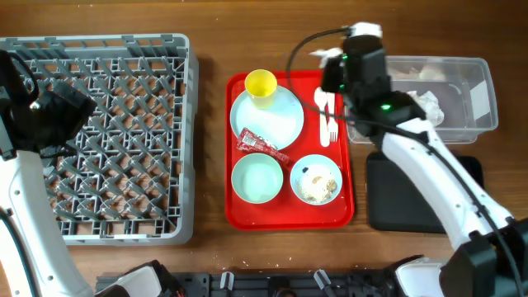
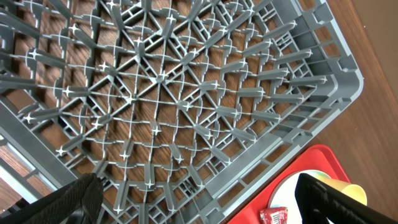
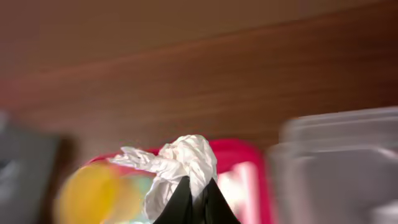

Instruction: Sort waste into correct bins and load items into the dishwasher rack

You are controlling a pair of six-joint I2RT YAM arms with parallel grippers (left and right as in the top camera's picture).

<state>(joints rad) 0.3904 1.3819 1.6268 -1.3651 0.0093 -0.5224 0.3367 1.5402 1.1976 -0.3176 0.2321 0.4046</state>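
Pinched by the right gripper (image 3: 198, 190), the napkin (image 3: 181, 155) likely needed carrying over the tub (image 1: 483, 82) next; the left gripper (image 2: 199, 194) gaped above the rack (image 2: 323, 81).

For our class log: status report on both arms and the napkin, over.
Right fingers shut on crumpled white napkin, over red tray's far edge. Left fingers open above grey pegged plastic rack. Clear plastic tub close by, path unblocked.

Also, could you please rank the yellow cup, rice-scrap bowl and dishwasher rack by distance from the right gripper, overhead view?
1. yellow cup, tray's top, beside the right gripper.
2. rice-scrap bowl, tray's bottom right.
3. dishwasher rack, far left.
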